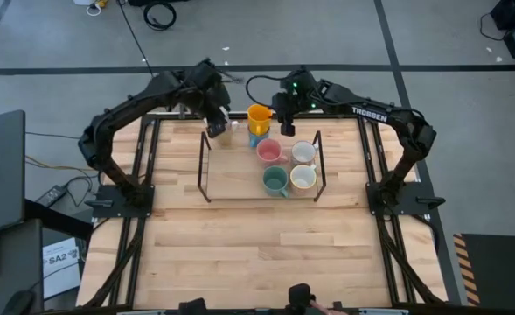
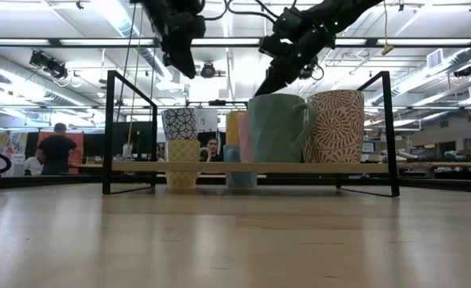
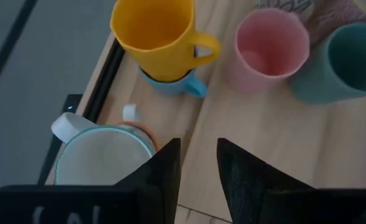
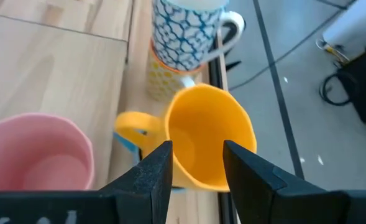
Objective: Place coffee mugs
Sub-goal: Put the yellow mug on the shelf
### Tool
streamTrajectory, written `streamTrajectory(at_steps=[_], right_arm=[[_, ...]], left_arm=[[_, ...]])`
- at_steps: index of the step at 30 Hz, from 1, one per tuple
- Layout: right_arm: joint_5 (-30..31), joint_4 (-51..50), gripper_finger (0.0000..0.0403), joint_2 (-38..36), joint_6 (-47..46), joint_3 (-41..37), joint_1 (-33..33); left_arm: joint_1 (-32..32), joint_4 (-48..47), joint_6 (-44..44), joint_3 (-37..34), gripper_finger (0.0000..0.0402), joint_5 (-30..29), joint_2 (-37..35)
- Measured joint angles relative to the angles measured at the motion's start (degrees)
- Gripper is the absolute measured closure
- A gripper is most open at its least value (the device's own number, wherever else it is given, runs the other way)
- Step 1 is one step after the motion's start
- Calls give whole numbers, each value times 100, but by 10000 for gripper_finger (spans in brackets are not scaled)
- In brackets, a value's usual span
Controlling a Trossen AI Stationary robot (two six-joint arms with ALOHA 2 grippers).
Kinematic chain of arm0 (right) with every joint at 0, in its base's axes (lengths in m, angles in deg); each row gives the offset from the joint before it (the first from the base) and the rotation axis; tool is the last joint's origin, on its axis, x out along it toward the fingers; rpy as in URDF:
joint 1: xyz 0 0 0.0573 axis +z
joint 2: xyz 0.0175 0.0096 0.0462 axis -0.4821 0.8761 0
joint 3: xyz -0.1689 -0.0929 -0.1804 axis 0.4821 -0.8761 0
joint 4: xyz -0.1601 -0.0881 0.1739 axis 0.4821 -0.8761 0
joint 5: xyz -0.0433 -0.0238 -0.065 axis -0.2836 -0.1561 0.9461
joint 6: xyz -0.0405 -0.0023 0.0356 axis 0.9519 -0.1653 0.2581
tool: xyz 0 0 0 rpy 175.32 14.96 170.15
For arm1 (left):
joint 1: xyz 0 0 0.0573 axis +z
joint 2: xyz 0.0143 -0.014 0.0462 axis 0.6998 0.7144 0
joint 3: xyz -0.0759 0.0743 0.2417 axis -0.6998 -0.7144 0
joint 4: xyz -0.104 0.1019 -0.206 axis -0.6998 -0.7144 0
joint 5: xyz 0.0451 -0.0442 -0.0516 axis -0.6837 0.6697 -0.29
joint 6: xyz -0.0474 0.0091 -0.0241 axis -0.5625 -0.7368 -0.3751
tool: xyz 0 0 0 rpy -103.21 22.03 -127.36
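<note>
Both arms reached from their side mounts to the far edge of the table (image 1: 240, 254), meeting over the back of a black wire rack (image 1: 206, 166).

The left gripper (image 1: 216, 125) hung above the rack's far left corner, pointing down. In its wrist view its fingers (image 3: 164, 171) stood slightly apart with a narrow gap between them and nothing in it; they hovered just beside the rim of a white mug (image 3: 102, 158), which sat stacked on a second, orange-patterned mug. In the low view this pair showed as a blue-patterned mug on a yellow-patterned one (image 2: 181, 160), with the gripper clear above them.

The right gripper (image 1: 287, 118) hung just right of the orange mug (image 1: 259, 115), also pointing down. Its fingers (image 4: 155, 171) were parted by a moderate gap and held nothing; in the wrist view they framed the orange mug's (image 4: 210, 140) near rim without a visible grip on it.

The orange mug stood stacked on the blue mug (image 3: 170, 84), handles turned toward the rack's middle. Next to them, toward the near side, sat the pink mug (image 1: 268, 151), then the green mug (image 1: 274, 180). Two white mugs (image 1: 303, 166) stood right of those, one behind the other, close to the rack's right frame. All eight mugs stood upright, four on the rack and the two stacks on the table behind it.
</note>
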Motion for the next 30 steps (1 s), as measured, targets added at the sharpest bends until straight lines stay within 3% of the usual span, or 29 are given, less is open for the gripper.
streamTrajectory(at_steps=[4,9,30], right_arm=[[-257,172,254,3,167,0,-48],[-622,232,254,121,287,-7,-87],[-857,361,254,640,271,-37,-170]], left_arm=[[224,172,20,0,290,373,20],[265,505,-28,0,290,428,24],[123,555,-35,-7,290,430,35]])
